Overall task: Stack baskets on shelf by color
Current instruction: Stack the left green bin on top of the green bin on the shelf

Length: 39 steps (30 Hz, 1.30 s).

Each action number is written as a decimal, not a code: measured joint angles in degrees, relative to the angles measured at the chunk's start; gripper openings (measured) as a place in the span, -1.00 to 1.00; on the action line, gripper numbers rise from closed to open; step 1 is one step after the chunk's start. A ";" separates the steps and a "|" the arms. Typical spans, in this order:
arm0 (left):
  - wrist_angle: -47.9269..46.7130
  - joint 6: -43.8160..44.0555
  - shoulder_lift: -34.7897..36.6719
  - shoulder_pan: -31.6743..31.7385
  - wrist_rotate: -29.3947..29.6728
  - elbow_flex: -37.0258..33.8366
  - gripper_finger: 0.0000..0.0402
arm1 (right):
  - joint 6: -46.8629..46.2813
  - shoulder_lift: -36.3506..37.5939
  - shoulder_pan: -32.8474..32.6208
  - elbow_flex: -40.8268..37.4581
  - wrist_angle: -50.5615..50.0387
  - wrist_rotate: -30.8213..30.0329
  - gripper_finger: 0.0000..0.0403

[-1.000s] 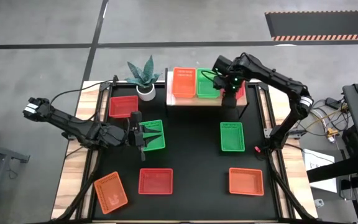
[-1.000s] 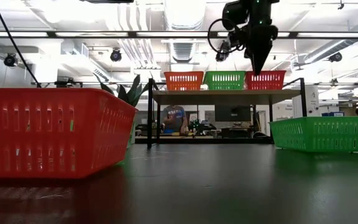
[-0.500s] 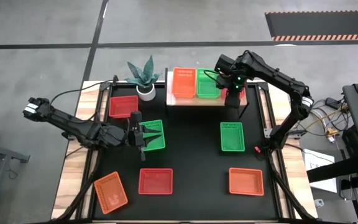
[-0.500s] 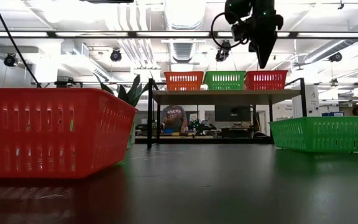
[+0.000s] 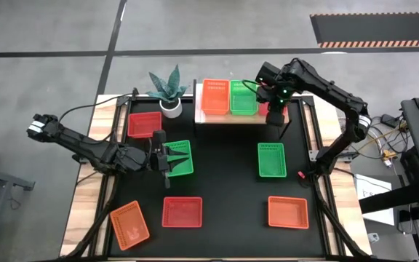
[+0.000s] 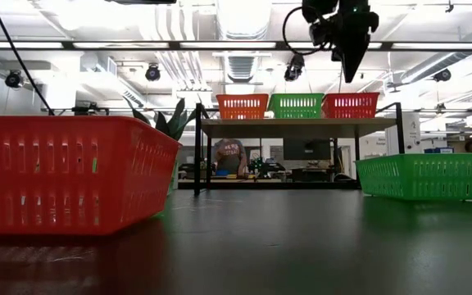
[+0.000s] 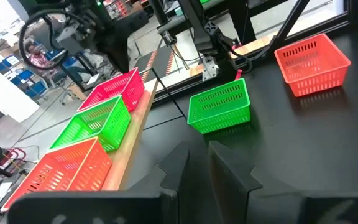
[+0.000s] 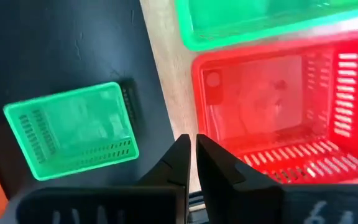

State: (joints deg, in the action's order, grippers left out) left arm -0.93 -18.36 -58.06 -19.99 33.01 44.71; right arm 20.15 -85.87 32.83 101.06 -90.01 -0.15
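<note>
The black mat-covered surface (image 5: 224,182) carries 6 mesh baskets; the pale-wood shelf (image 5: 198,118) at its far edge holds 3: orange, green, red. The right tool (image 5: 276,115), pinched shut and empty, hangs above the red plastic basket (image 5: 282,109). The loose green basket (image 5: 271,160) lies nearer, long axis near-far, unobstructed. The left tool (image 5: 167,161), narrowly parted, holds nothing over another green basket (image 5: 184,166).

Two dark, jointed arms are showing matte black links. The left arm (image 5: 86,148) is carrying a white-marked base joint and trailing a black cable; the right arm (image 5: 326,91) is glowing with a small green light, its black fingers (image 8: 216,168) tapering.
</note>
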 joint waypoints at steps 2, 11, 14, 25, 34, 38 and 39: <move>0.01 0.09 0.00 0.00 0.01 0.00 -0.78 | -2.00 1.23 -0.66 -0.03 0.03 0.93 -0.91; 0.00 2.91 -0.02 -0.04 -0.94 0.00 -0.78 | -9.07 15.66 -11.48 -8.55 18.75 10.62 -0.91; 0.02 3.07 -0.02 -0.07 -1.23 0.00 -0.78 | -9.74 22.02 -17.13 -16.64 29.71 10.66 -0.91; 0.15 11.33 -0.55 -0.06 -1.26 -0.01 -0.78 | -4.83 34.84 -32.14 -55.42 83.02 10.61 -0.91; -0.05 22.89 -9.10 -1.83 -2.85 -0.66 -0.78 | -0.99 34.23 -32.69 -71.44 109.96 10.52 -0.91; -0.18 27.93 -12.65 -3.33 -8.09 -0.68 -0.78 | -0.83 34.87 -32.69 -72.15 110.46 10.63 -0.91; -0.56 29.20 -13.22 -3.63 -8.94 -0.68 -0.78 | -0.75 34.91 -32.69 -72.15 110.48 10.63 -0.91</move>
State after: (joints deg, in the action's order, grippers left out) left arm -1.49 10.85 -71.28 -23.62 24.07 44.03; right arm 19.40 -50.96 0.14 28.91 20.46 10.48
